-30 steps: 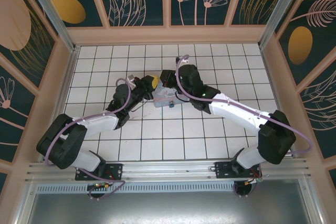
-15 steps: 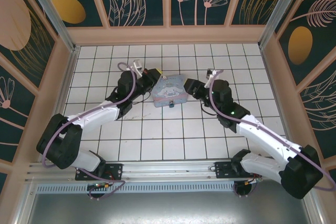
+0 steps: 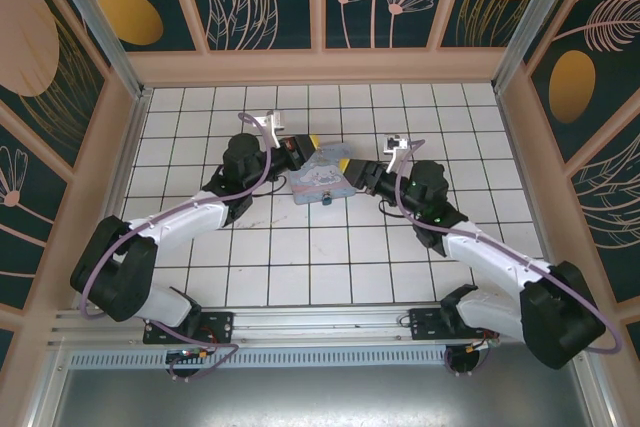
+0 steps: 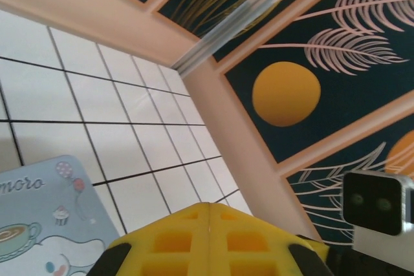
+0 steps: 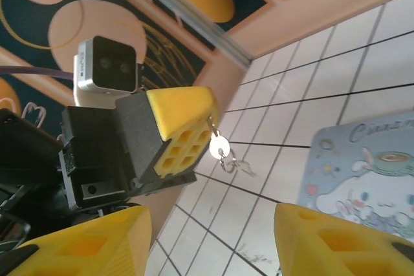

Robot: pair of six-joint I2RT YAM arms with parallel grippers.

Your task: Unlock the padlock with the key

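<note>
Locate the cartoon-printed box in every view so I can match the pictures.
Top external: cartoon-printed box near the picture's centre.
Left wrist: cartoon-printed box in the lower-left corner.
Right wrist: cartoon-printed box at the right edge, mid-height.
Shared landmark: left gripper, yellow jaws shut on the key, beside it.

Table [image 3: 300, 257], with your arms at its near edge.
- On the middle tiles: box [image 3: 325, 179].
- At the box's near edge: padlock [image 3: 328, 199].
- By the box's far left corner: left gripper [image 3: 303, 145], with the key [image 5: 218, 146] between its fingertips.
- At the box's right side: right gripper [image 3: 355, 172].
</note>
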